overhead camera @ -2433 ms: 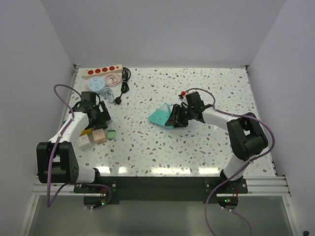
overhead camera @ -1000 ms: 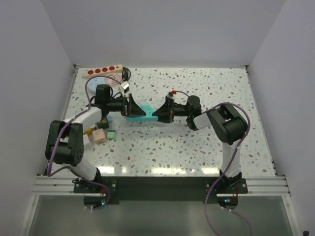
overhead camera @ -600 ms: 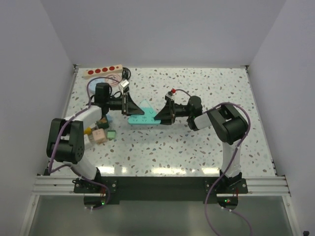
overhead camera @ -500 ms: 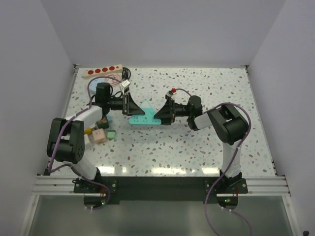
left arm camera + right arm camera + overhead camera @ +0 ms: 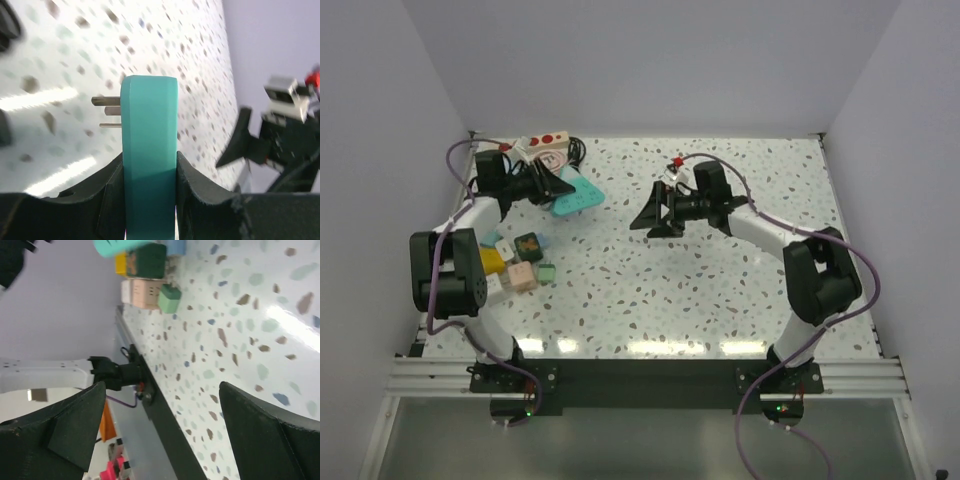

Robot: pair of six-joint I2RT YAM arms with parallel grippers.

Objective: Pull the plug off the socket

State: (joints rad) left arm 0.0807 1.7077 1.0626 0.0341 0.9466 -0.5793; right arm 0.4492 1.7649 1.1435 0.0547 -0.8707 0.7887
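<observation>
Lot: left gripper [image 5: 149, 164] pinching teal 2-pronged block [image 5: 150, 117].
Right gripper [image 5: 160, 427] spread wide, empty, above speckled table [image 5: 720, 285]; cream socket [image 5: 552, 138] at far-left corner, partly hidden.

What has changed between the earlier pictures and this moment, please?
The right gripper let go of the teal pronged piece, and its jaws now stand wide open. The left gripper, shut on it, carried it far-left toward the power strip. The pink block stayed put.

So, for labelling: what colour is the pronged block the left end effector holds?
Teal; the block shows best in the left wrist view.
</observation>
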